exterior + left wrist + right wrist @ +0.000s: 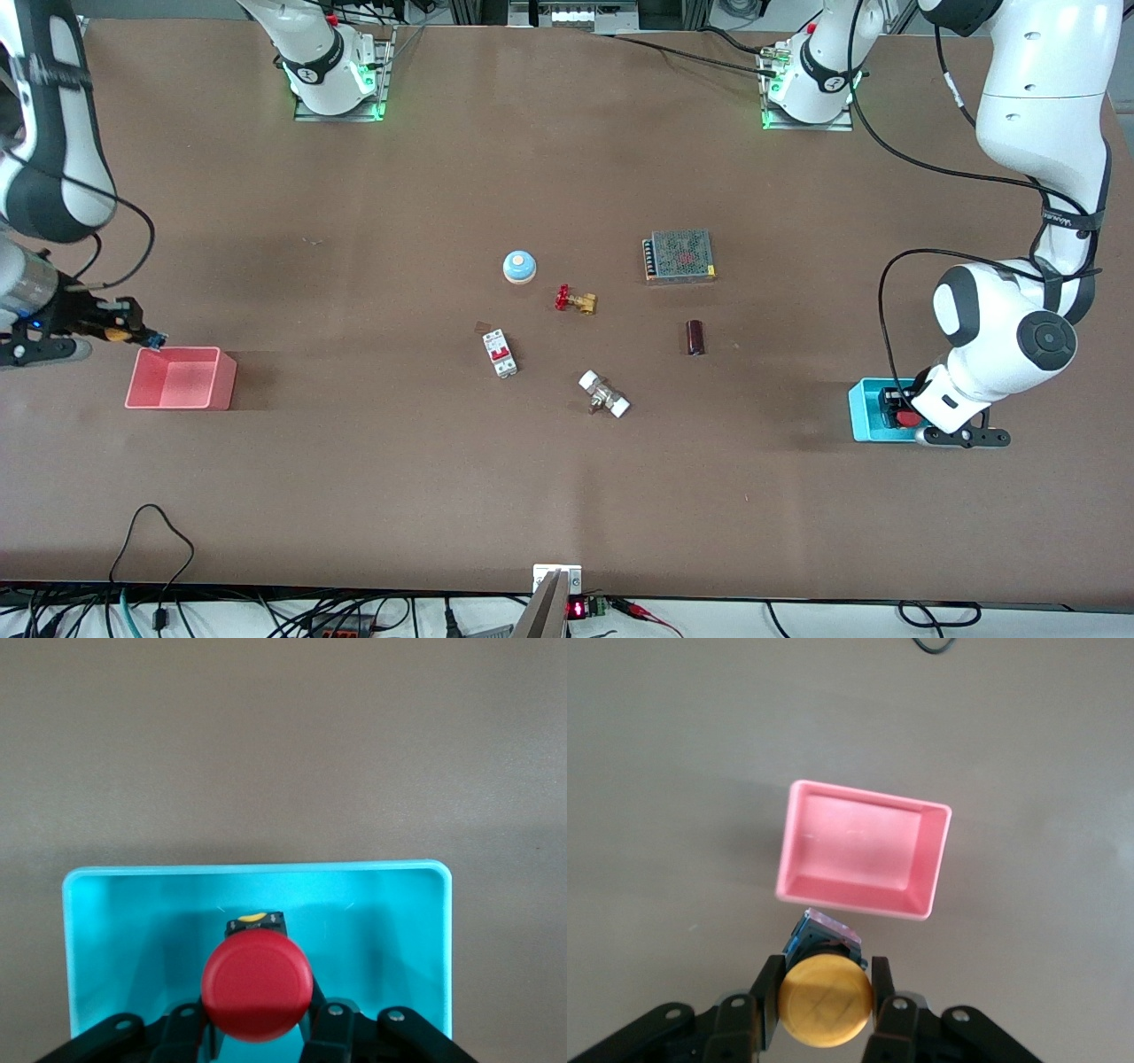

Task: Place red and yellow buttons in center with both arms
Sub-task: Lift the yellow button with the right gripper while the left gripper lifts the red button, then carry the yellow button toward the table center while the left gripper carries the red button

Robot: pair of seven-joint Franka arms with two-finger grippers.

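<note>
Near the desk (372,496) edge at the left arm's end, the left pincer (257,1028) is down in the blue tray (390,904), pinching the red button (256,991). At the right arm's end, the right pincer (824,1014) hangs beside the pink tray (864,846), well above its rim, pinching the yellow button (825,1001).

Bright, even overhead light; soft shadows beside both bins; all views sharp.
</note>
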